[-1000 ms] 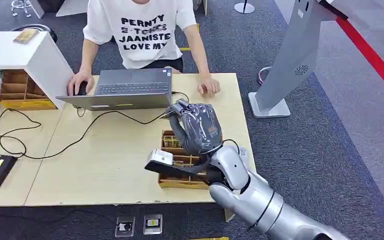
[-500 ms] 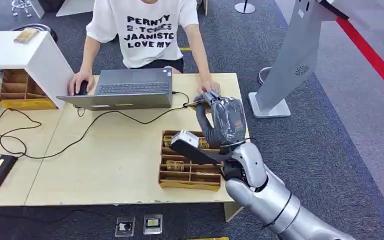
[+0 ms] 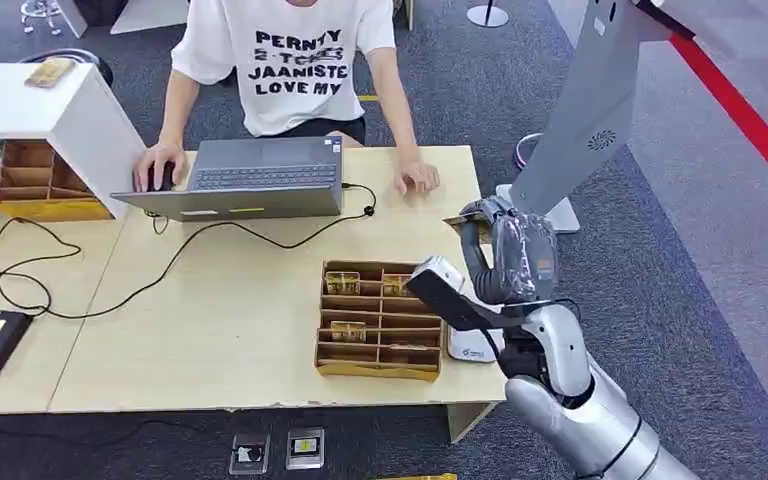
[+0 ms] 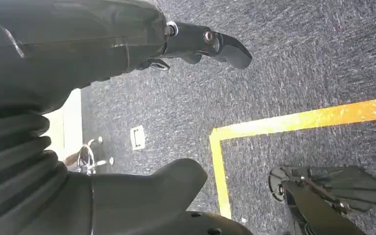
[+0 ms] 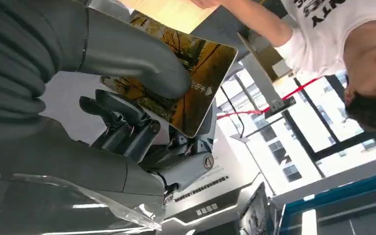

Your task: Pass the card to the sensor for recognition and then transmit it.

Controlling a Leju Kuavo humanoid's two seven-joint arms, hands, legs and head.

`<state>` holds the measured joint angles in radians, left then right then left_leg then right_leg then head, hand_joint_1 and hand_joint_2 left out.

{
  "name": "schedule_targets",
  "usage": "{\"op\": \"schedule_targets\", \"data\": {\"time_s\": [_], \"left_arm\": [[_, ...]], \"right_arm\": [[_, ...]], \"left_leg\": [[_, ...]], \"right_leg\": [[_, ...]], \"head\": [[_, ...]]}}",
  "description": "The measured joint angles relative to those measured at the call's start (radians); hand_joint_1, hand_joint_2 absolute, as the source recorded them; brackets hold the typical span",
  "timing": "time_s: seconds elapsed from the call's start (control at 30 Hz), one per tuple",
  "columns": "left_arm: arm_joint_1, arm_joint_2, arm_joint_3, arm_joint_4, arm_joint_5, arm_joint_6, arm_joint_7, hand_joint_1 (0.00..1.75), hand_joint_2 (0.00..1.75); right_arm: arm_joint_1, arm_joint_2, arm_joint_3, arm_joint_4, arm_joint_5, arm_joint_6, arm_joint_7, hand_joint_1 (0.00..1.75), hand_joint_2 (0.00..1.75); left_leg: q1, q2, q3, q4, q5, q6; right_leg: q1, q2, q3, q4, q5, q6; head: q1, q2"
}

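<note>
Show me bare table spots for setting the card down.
Biggest free patch of table: between the laptop cable and the wooden tray. A narrower strip lies between tray and laptop. Crowded at the right edge, where the right robot hand holds the card, near the person's hand.

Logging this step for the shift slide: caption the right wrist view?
Right hand pinches a card printed with autumn trees, seated person beyond.

card (image 5: 196, 73) partly under robot hand thumb (image 5: 137, 58)
</note>
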<state>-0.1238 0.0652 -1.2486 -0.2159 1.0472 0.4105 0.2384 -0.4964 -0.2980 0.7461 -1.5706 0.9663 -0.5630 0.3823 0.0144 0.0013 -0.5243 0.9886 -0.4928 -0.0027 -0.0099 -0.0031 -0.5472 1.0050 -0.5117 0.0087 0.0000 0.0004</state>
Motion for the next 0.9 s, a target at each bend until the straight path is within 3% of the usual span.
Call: {"op": "schedule_targets", "data": {"time_s": [0.37,0.9], "left_arm": [[0.001,0.002,0.000,0.000,0.000,-0.008,0.000,0.00,1.75],[0.001,0.004,0.000,0.000,-0.003,-0.014,0.000,0.00,1.75]], "right_arm": [[0.125,-0.111,-0.074,-0.101,0.013,0.079,0.134,1.75,1.75],[0.217,-0.174,-0.136,-0.151,-0.005,0.159,0.145,1.75,1.75]], "left_leg": [[0.000,-0.001,-0.001,0.000,0.000,0.000],[0.000,0.000,-0.001,0.000,0.000,0.000]], "right_leg": [[0.000,0.000,0.000,0.000,0.000,0.000],[0.000,0.000,0.000,0.000,0.000,0.000]], "head": [[0.000,0.000],[0.000,0.000]]}}
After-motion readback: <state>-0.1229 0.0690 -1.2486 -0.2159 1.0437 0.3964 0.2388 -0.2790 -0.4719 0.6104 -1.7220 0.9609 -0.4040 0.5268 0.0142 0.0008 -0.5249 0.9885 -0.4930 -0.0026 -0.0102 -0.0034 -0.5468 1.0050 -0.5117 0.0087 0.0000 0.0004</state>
